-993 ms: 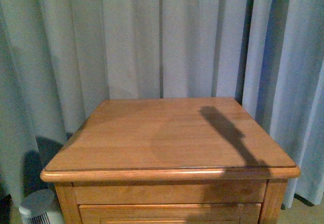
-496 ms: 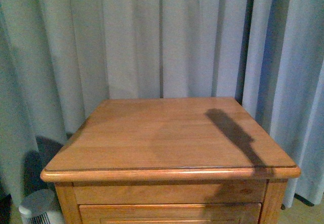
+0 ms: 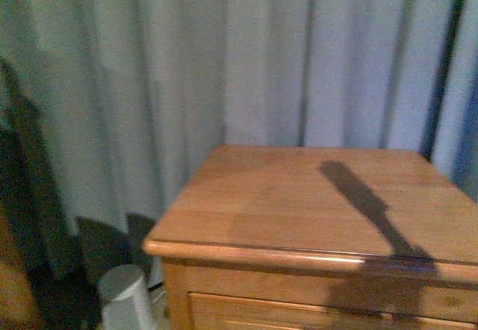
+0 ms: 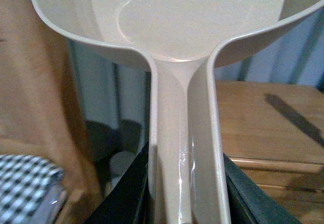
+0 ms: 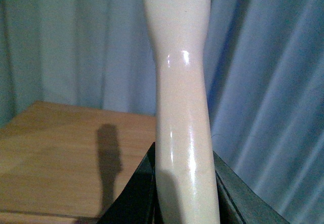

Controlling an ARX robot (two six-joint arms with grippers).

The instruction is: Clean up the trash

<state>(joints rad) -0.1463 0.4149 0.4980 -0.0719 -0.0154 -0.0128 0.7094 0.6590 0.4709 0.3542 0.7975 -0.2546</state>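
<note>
Pale blue-grey curtain [image 3: 224,61] fills the background in all three views, hanging in folds to the floor. Light wooden nightstand [image 3: 284,203] stands in front of it, right of centre in the front view, drawer front just visible under the rounded top edge. A long dark shadow [image 3: 366,203] slants across the top to its front edge.

Left wrist view: beige plastic dustpan [image 4: 192,26], pan spreading wide away from the camera, its channel-shaped handle [image 4: 185,148] running back between the dark jaws. Left gripper [image 4: 186,183] is closed tight on that handle, a jaw touching each side. Another piece of wooden furniture [image 4: 35,82] is beside it, with checked black-and-white cloth [image 4: 25,178] below.

Right wrist view: right gripper [image 5: 183,178] is clamped on a smooth glossy beige tool handle [image 5: 179,82] that stands upright out of the jaws (its far end is cut off, tool type unclear).

Small grey-white cylindrical appliance [image 3: 127,296] sits on the floor just beside the nightstand's left front corner.

Trash wad shows in no view, so can't tell where it is
</note>
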